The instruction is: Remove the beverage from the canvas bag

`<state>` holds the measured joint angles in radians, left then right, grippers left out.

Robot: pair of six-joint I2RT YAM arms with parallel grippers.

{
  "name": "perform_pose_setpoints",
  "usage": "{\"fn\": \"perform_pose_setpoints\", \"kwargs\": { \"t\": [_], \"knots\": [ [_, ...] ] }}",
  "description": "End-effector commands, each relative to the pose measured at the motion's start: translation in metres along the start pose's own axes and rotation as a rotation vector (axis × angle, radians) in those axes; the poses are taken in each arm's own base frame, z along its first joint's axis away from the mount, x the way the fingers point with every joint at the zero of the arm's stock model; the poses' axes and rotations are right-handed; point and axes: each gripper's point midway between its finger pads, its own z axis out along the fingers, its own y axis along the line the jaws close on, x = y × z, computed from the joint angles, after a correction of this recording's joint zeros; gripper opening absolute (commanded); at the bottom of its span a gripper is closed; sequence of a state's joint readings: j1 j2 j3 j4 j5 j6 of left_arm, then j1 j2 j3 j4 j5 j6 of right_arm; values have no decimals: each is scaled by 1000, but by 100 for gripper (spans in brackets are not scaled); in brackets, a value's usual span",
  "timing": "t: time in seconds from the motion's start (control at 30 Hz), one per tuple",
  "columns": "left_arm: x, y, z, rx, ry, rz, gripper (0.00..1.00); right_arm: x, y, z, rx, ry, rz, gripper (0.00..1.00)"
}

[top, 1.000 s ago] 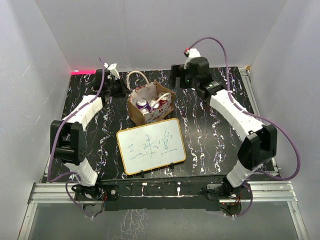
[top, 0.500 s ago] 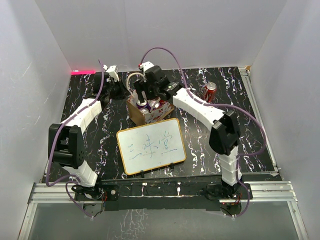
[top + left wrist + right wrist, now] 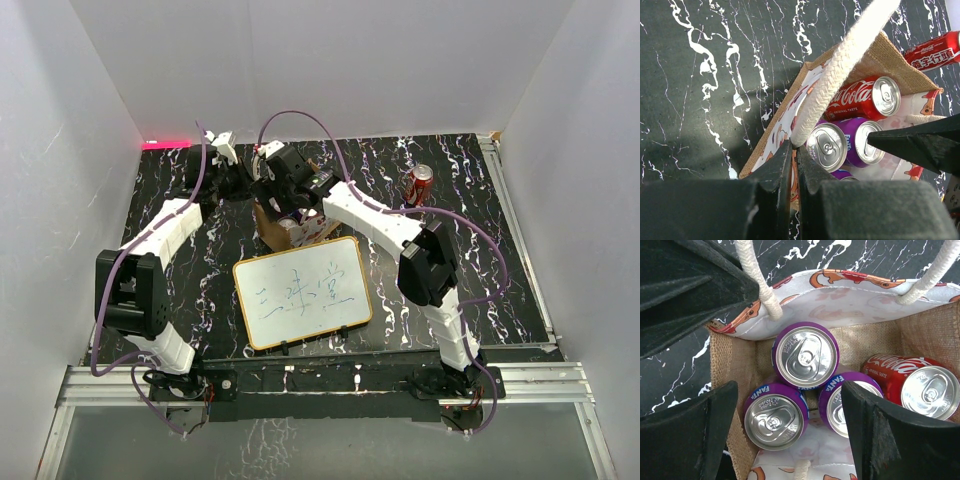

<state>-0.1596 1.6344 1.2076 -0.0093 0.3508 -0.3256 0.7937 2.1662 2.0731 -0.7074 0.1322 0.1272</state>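
On the bench (image 3: 530,250) the canvas bag (image 3: 860,340) stands open, holding three purple cans (image 3: 805,355) and one red can (image 3: 917,385). I find my right hand (image 3: 790,395) over its mouth, fingers apart astride the purple cans. My left hand (image 3: 794,148) is clamped on the bag's rim.

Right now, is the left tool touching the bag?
Touching. The left wrist view shows the left tool pinched shut on the canvas bag at its rim, right where the cream handle meets it.
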Motion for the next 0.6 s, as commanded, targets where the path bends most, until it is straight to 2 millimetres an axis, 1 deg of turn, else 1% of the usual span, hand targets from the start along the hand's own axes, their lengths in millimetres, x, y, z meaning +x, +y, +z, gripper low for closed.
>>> {"fn": "perform_pose_setpoints", "kwargs": {
  "t": [0.0, 0.13, 0.2, 0.27, 0.43, 0.57],
  "knots": [
    [-7, -7, -15, 26, -15, -5, 0, -5, 6, 3, -28, -26, -21, 88],
    [-11, 0, -18, 15, -30, -21, 0, -2, 9, 17, -45, -33, -57, 93],
    [-10, 2, -17, 9, -29, -24, 0, 0, 9, 25, -41, -20, -81, 93],
    [-10, 0, -16, 20, -25, -29, 0, 3, 8, 32, -37, -5, -103, 93],
    [-8, -7, -14, 60, -19, -53, 0, 11, 3, 43, -11, 23, -146, 93],
    [-5, -3, -12, 48, -12, -55, 0, 9, 0, 49, 6, 14, -165, 94]
  ]
}}
